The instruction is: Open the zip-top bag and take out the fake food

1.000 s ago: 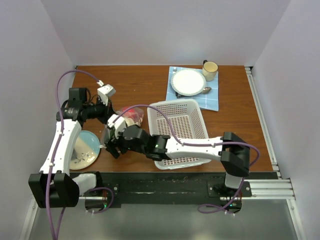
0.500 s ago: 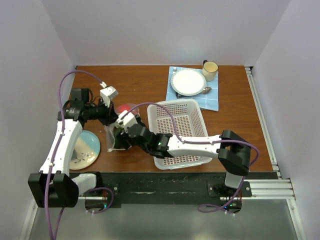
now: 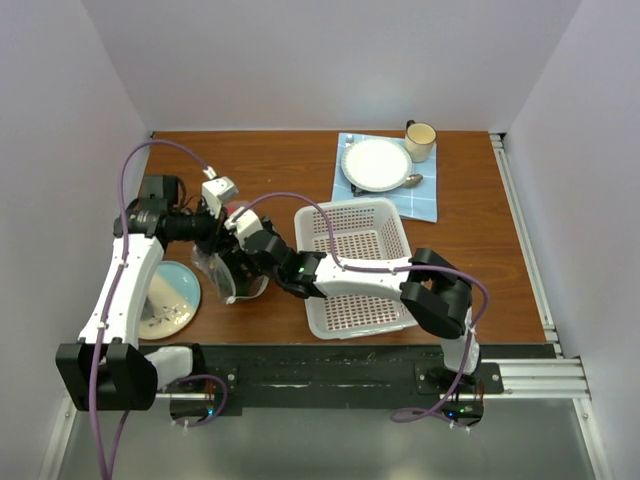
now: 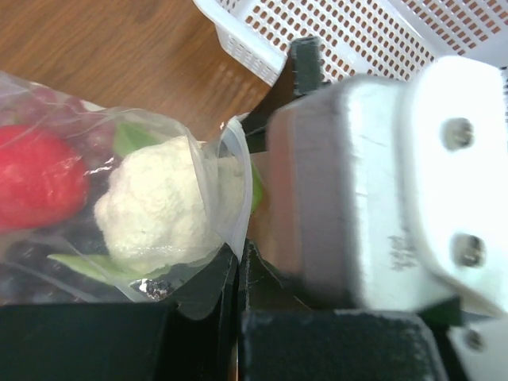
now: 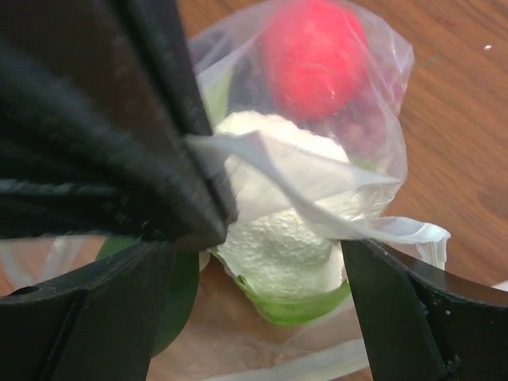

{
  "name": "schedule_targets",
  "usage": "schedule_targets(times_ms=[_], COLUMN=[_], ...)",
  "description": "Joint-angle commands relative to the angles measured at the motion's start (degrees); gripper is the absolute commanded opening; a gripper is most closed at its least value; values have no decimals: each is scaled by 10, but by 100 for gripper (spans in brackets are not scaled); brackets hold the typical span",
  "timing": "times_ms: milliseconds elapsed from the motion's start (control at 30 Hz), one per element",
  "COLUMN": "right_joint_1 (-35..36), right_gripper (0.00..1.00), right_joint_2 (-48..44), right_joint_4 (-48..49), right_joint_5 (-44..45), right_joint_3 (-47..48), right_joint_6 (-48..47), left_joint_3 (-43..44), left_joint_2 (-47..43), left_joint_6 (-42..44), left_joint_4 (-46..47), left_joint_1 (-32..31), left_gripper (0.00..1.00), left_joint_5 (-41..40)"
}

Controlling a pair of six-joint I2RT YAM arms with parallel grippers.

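Left gripper (image 4: 236, 287) pinches the zip-top bag (image 4: 198, 163) rim. The right gripper (image 5: 254, 309), spread wide, should close squarely on the cauliflower (image 5: 278, 238), 6 o'clock from the red fruit (image 5: 313, 57).

White walls (image 3: 330, 60) — wooden table (image 3: 290, 165)

Zip-top bag (image 5: 373, 171): clear, glossy film.
Fake food inside it:
- ball-like fruit (image 5: 313, 55), bright red
- lumpy cauliflower piece (image 5: 278, 230), cream-white
- leaves (image 5: 290, 305), light green
- dark piece (image 5: 365, 123), purple

Basket (image 3: 340, 206): white, perforated with a regular grid of holes.
Table (image 3: 280, 165): reddish-brown wood grain.
Cloth (image 3: 428, 203): blue check.
Plate (image 3: 377, 163): white.
Cup (image 3: 420, 138): cream, dark rim.
Second plate (image 3: 190, 290): pale blue rim, cream middle.
Cable (image 3: 123, 185): purple.
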Motion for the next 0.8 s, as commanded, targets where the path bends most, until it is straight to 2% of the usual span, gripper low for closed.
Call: schedule_targets(times_ms=[0, 33, 67, 133, 167, 267, 300, 367, 433, 567, 667, 767], right_joint_1=[-5, -5, -5, -5, -5, -5, -5, -5, -5, -5, -5, -5], right_gripper=[90, 90, 90, 89, 89, 88, 88, 88, 88, 88, 88, 88], right_joint_2=[18, 22, 26, 30, 31, 24, 16, 11, 6, 2, 11, 31], right_joint_4=[13, 24, 30, 42, 46, 66, 82, 93, 99, 120, 123, 120], right_joint_5=[-42, -44, -46, -44, -46, -50, -51, -51, -50, -49, -49, -43], right_joint_3=[8, 3, -2, -17, -21, -46, -62, -75, -83, -95, -85, -63], right_joint_6=[27, 27, 26, 27, 27, 33, 34, 36, 38, 38, 35, 30], left_joint_3=[20, 21, 26, 54, 69, 167, 229, 269, 254, 163, 121, 74], left_joint_2=[10, 14, 19, 34, 40, 82, 119, 156, 187, 228, 262, 256], left_joint_6=[3, 0, -6, -11, -12, -23, -25, -22, -18, -14, -1, 4], left_joint_4=[6, 9, 11, 19, 19, 11, -6, -20, 1, 78, 83, 109], left_joint_1=[-3, -4, -4, -2, 2, 69, 113, 141, 151, 149, 125, 84], left_gripper=[12, 25, 47, 69, 75, 80, 80, 80, 80, 71, 67, 66], left_joint_5=[34, 32, 27, -3, -12, 22, 49, 53, 18, -41, -60, -100])
